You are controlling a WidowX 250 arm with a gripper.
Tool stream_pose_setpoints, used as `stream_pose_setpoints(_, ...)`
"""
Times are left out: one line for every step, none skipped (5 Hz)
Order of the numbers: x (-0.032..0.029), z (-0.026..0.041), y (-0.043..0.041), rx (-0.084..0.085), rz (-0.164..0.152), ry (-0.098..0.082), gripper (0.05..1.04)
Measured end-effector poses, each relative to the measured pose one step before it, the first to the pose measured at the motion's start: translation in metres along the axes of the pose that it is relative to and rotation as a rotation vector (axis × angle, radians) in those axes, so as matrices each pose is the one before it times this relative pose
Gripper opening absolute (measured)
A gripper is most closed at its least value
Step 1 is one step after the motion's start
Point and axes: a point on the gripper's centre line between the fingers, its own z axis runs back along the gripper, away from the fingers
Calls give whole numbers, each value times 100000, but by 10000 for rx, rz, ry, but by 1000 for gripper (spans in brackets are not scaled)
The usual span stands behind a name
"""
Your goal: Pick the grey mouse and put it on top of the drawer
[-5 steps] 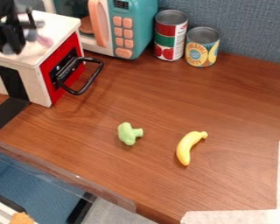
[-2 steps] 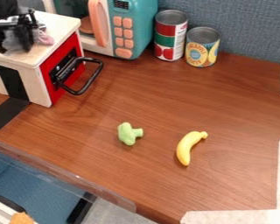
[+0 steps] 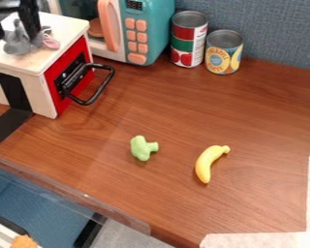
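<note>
Gripper: at the upper left of the view, the black gripper [image 3: 15, 37] hangs over the drawer top, its two fingers parted wide, one on each side of the mouse's upper part; whether either touches the plush cannot be told.
Grey mouse: the grey mouse [image 3: 17, 44] is on top of the drawer, between and below the fingers, its pink part toward the red front.
Drawer: the drawer [image 3: 68, 26] is a box with a pale wooden top, off-white side and red front; a black loop handle [image 3: 104, 87] juts from that front.
Black strip: a black strip [image 3: 11, 124] runs down the off-white side and out onto the table.
Microwave: the teal toy microwave [image 3: 159, 29], with peach buttons and door handle, stands behind the drawer and to its right.
Cans: a red and green can [image 3: 186, 43] is upright right of the microwave; a shorter yellow and blue can [image 3: 224, 53] stands just beside it.
Toy food: the green toy broccoli [image 3: 142, 148] lies near the middle of the wooden table [image 3: 164, 111], with the yellow toy banana [image 3: 208, 163] to its right.
Edges: pale tape [image 3: 261, 240] marks the lower right; a blue-grey fabric panel [image 3: 274, 29] rises behind.
</note>
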Motion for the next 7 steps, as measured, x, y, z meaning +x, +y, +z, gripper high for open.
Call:
stream_pose_setpoints(-327,507,-1676,-11,-757,396,1001)
stream_pose_setpoints(-397,2555,-2725,619,-992,-423,1001)
stream_pose_setpoints(-94,439,190,155,-9,-104,1001)
stream_pose_setpoints(-2,-53,-52,-39,37,18,1001)
stream_pose_setpoints(28,53,-15,-3,-28,-34,1001)
stream_pose_setpoints(-53,-37,-20,-11,0,29,1001)
stream_pose_setpoints(0,0,0,0,0,0,1001)
